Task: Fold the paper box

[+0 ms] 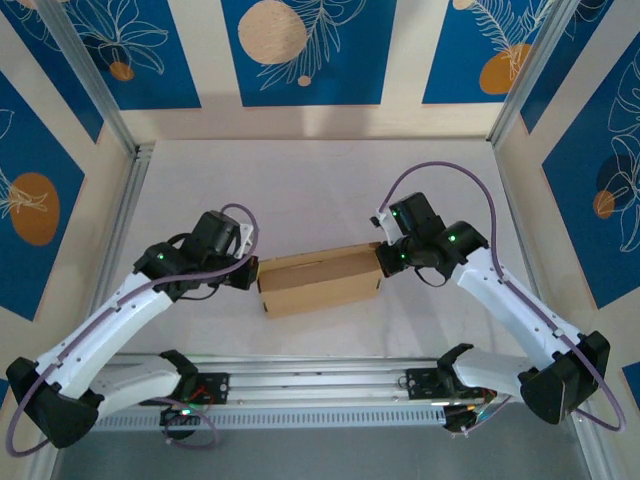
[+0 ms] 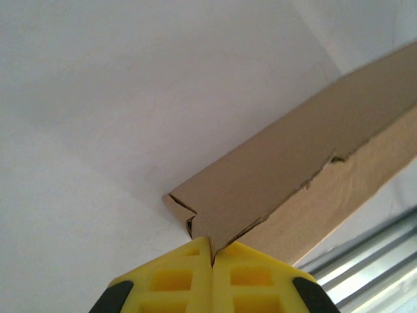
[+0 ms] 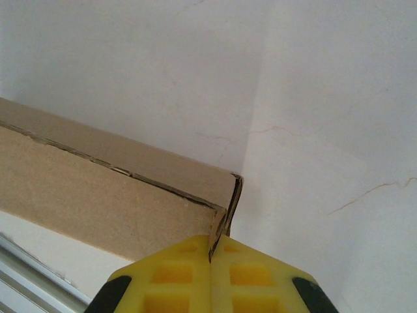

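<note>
Two grippers, one at each end, pinch a paper box [image 1: 320, 280] that already looks like a box.

Most of the folding appears done. The cardboard stands as a shallow closed rectangle above the middle of the white surface [image 1: 300, 190], held slightly askew between the arms. The left gripper [image 2: 211, 251] has its jaws fully together on a thin cardboard corner at the box's left end. The right gripper [image 3: 210, 248] is closed the same way on the edge of the right end flap. In the wrist views a ragged seam runs along the top edge, and a small dark gap shows at each end corner. What is left, by my judgement, is tucking those end flaps home and pressing the lid seam flat. Whether the far side is locked cannot be told.
</note>
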Robot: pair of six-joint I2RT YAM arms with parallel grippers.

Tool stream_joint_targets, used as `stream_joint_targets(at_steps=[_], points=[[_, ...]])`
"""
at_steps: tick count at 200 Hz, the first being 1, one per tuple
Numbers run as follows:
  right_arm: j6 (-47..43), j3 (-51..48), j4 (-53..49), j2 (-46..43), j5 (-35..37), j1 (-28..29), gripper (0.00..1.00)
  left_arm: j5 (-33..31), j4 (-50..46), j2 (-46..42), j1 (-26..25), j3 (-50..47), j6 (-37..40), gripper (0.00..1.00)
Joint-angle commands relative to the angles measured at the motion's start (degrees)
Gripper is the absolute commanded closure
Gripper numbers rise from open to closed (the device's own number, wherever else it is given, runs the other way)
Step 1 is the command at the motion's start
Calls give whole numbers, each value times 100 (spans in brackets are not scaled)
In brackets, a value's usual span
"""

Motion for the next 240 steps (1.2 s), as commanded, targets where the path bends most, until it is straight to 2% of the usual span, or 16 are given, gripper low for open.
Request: stream_joint_targets(at_steps=[1,53,92,133,189,240], points=[[212,-133,18,-90,-81,118,100,-357,-168,128,26,11,-1123,100],[452,-168,120,-137,-61,169,100,-718,-62,-73,23,-126,-2430,100],[503,-236,106,-190,-13,203,100,-816,-43,-124,27,-301,-2792,100],[481,-238,84,-265,66,225,100,-975,-104,-254,22,-400,-2932,100],[413,-273,116,-334,145,220,100,-1085,-79,-581,21,-689,-2619,100],[446,-338,190,-353,150,219,100,-1080,70,-749,12,-1055,-2638,100]])
